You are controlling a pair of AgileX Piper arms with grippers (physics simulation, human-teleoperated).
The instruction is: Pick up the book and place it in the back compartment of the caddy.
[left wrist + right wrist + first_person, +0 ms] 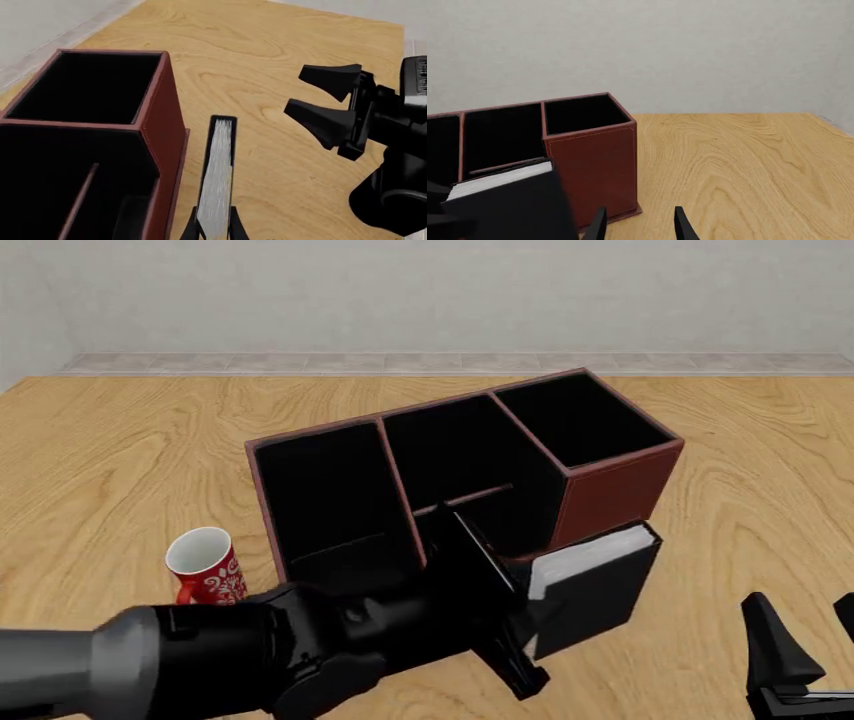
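Starting at the left of the front view, we saw a red mug (206, 566) standing on the worktop (120, 450), apart from the caddy (461, 465) and clear of the work. The left arm crossed in front of it, and our left gripper (523, 635) was clamped on the book (594, 585), one finger on each black cover; the left wrist view showed the white page edges (219, 185) standing upright between those fingers. We judged the lift done and the carry in hand: the book hung at a tilt just beside the caddy's near wall, by the right end bin (581, 420), not yet over any opening. The next move, as we read it, called for raising the book above the rim, shifting it left toward the middle section, and lowering it into the back compartment (461, 455) on the far side of the low cross divider (461, 498). That pocket looked narrow, so the book's corners could catch on the divider or the bin walls. Further right, the worktop offered open room, where our right gripper (814, 645) waited low with its fingers spread, holding nothing, well apart from the book.
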